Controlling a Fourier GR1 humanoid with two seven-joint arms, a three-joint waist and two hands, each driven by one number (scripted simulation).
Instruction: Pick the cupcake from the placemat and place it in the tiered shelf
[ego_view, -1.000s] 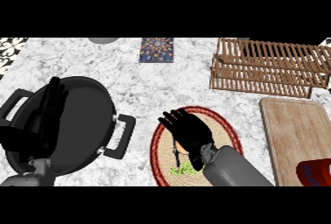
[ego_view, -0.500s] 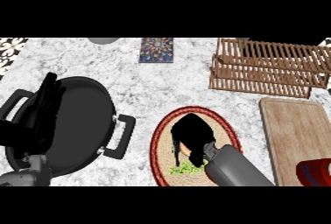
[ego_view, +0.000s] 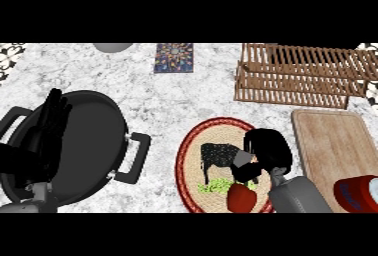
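Note:
The cupcake (ego_view: 241, 198), reddish brown, sits at the near end of the oval red-rimmed placemat (ego_view: 193, 150), which bears a black cow picture. My right hand (ego_view: 266, 152) hangs over the placemat's right side with its fingers curled downward. It is just beyond the cupcake, and nothing shows inside its grip. The cupcake lies beside my right wrist. The wooden slatted tiered shelf (ego_view: 295, 75) stands at the back right, well away from the hand. My left hand (ego_view: 52, 130) rests open at the left, fingers up, over a black pan.
A large black two-handled pan (ego_view: 96, 145) fills the left side. A wooden cutting board (ego_view: 328, 145) lies right of the placemat, with a red can (ego_view: 358, 192) at its near corner. A small patterned mat (ego_view: 174, 57) and a grey bowl (ego_view: 112, 46) sit at the back.
My right hand has gone from spread fingers to curled ones and has drawn back to the right. The cupcake now shows beside the wrist. The left hand has barely shifted.

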